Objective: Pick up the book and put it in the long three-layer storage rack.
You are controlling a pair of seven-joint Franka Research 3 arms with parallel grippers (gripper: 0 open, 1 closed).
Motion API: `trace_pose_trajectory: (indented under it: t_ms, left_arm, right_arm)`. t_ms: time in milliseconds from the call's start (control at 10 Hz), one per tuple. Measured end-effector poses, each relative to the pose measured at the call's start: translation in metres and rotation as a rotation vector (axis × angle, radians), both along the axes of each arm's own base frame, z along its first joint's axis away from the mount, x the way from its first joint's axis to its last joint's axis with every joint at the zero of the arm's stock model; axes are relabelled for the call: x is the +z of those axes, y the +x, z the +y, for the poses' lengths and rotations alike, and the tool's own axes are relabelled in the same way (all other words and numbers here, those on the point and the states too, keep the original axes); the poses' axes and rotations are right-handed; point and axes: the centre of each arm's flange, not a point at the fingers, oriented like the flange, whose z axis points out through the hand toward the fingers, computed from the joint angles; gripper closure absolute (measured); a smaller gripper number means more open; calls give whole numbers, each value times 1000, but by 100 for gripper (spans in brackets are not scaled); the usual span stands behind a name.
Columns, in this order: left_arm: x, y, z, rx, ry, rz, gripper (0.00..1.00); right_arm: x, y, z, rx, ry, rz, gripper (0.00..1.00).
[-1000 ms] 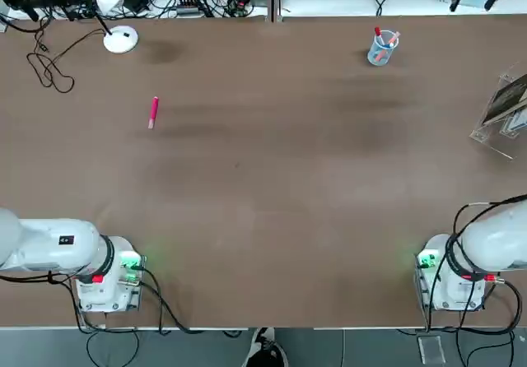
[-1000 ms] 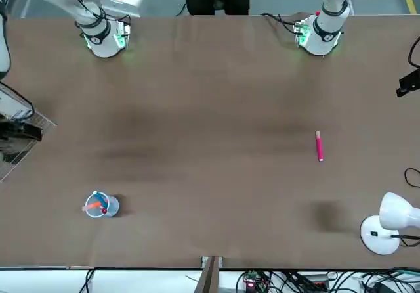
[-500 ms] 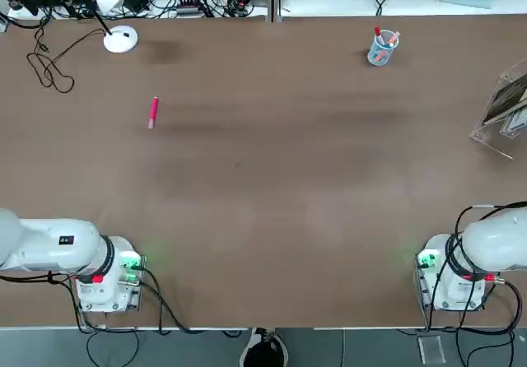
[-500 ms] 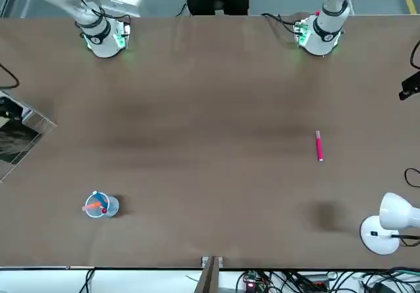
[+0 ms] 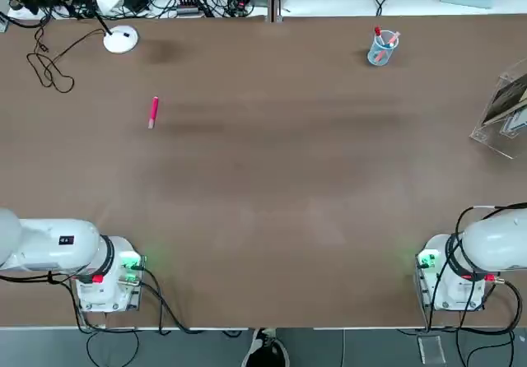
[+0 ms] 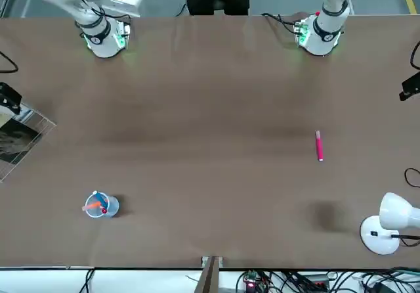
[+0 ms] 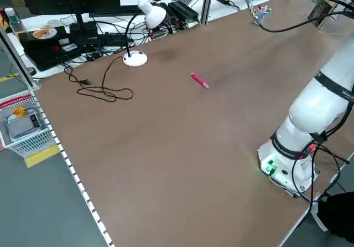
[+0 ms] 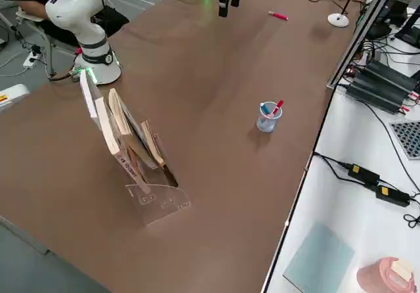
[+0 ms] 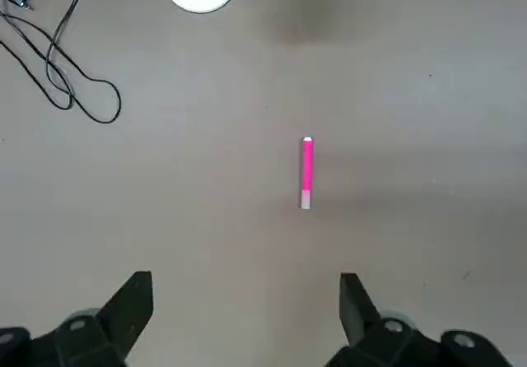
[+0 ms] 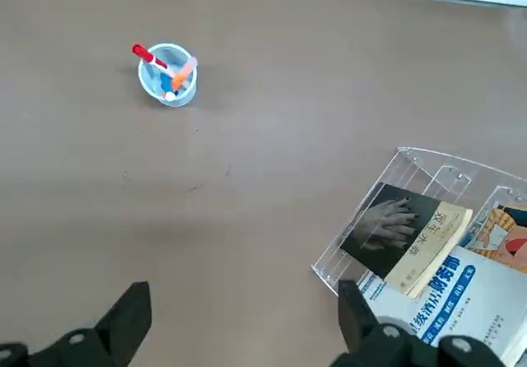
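Already: book [image 10: 405, 237] seated in front layer of storage rack [image 10: 412, 163] at desk's right edge; right gripper [image 10: 239, 322] and left gripper [image 9: 245, 313] both spread, nothing held.

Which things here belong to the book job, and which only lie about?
For the job:
- book, already leaning in the front layer of the rack
- clear rack
- right gripper, fingers open, above the table beside the rack

Lying about:
- pink pen
- pen cup
- white desk lamp
- other books in the rack

Dark grey-green book [image 10: 409, 237]; pink marker [image 9: 306, 173]
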Motion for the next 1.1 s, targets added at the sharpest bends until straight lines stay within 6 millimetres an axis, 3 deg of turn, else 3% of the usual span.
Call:
trace_pose_trajectory:
  t_ms: [600, 1100]
  left_arm:
    - [0, 0, -3, -5, 0, 0, 0]
    - [0, 0, -4, -7, 0, -1, 0]
  right_arm:
    - [4, -3, 2, 13, 20, -1, 0]
    - [-20, 1, -2, 54, 97, 23, 0]
